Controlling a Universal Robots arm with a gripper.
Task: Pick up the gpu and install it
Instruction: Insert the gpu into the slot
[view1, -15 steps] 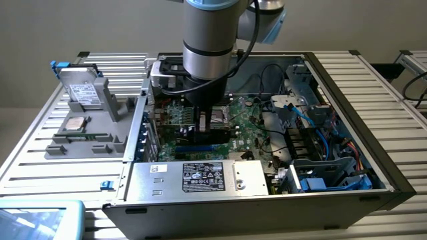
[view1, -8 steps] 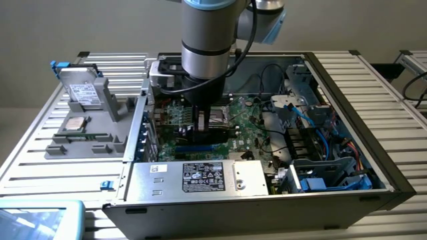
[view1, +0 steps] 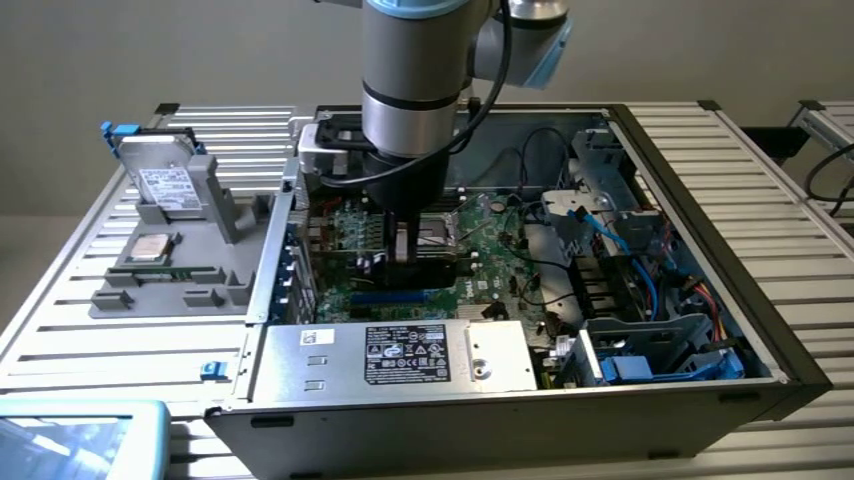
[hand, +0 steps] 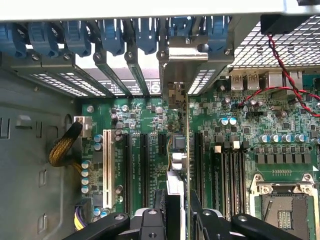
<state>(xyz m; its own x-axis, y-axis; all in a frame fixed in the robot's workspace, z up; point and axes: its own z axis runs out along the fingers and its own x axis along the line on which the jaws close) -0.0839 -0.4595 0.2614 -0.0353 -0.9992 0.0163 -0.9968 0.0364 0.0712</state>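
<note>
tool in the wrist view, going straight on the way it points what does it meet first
Probably the motherboard: the tool points down into the case gripping the graphics card, so the card's lower edge would reach the board first. Depth is unclear.

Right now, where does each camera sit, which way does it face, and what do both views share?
Exterior view: off the arm, above the open computer case, looking down into it; that arm and the gripper show.
Wrist view: on the wrist, looking along the gripper at the motherboard; its fingers flank the edge-on gpu.
Shared: gripper, gpu, motherboard.
</note>
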